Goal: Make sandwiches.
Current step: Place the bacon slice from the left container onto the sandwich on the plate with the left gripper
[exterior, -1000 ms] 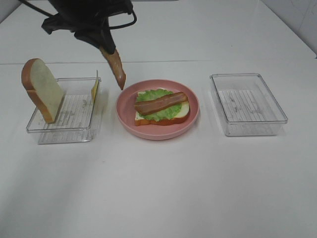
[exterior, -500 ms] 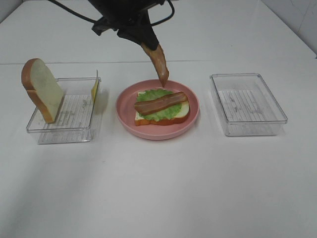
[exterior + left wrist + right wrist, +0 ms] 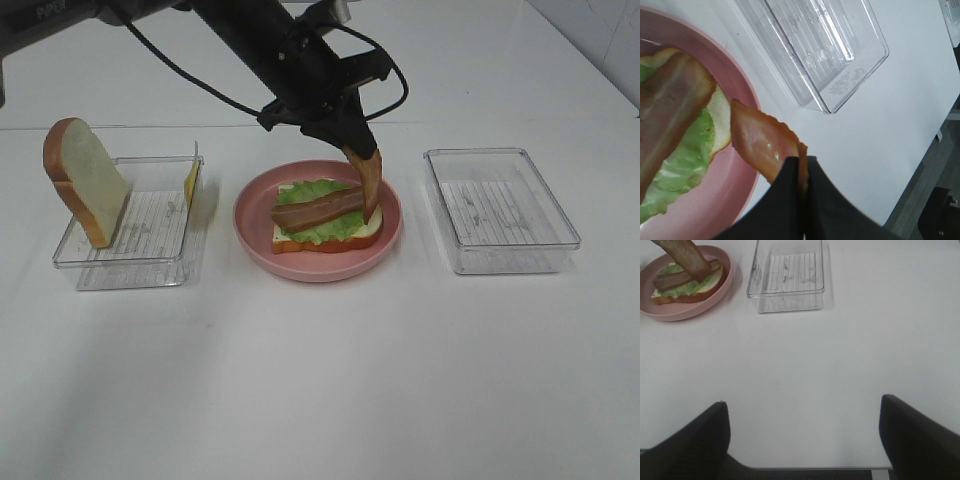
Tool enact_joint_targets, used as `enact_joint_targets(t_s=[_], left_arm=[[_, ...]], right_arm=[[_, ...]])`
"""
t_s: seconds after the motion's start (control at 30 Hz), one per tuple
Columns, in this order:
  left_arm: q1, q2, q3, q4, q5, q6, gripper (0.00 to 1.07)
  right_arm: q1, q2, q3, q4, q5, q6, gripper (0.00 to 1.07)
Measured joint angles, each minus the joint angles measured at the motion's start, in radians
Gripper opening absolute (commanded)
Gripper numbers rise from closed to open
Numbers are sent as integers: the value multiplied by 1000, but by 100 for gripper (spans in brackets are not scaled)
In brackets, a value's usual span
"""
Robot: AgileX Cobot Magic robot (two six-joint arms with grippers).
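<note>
Over the last second I carried the left gripper, clamped on a second reddish-brown bacon strip, from near the clear plastic tray to the round pink plate. The strip's tip reached the open lettuce-and-bacon sandwich, so laying it down looked next.

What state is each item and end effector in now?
left end effector: shut on the bacon strip
bacon strip: hanging, tip at the sandwich
sandwich: on pink plate, no top slice
bread slice: leaning upright in left tray
cheese slice: on edge in left tray
right tray: empty
right end effector: open
</note>
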Motion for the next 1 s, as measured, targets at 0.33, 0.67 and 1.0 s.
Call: enact_joint_targets(t_s=[0.33, 0.67, 1.0], left_arm=[[-6, 59, 0, 16, -2, 10, 0], [18, 59, 0, 203, -41, -65, 0], [18, 59, 0, 322, -56, -101, 0]], right_arm=[[0, 0, 0, 0, 0, 0, 79], [0, 0, 0, 0, 0, 0, 79], [0, 0, 0, 0, 0, 0, 79]])
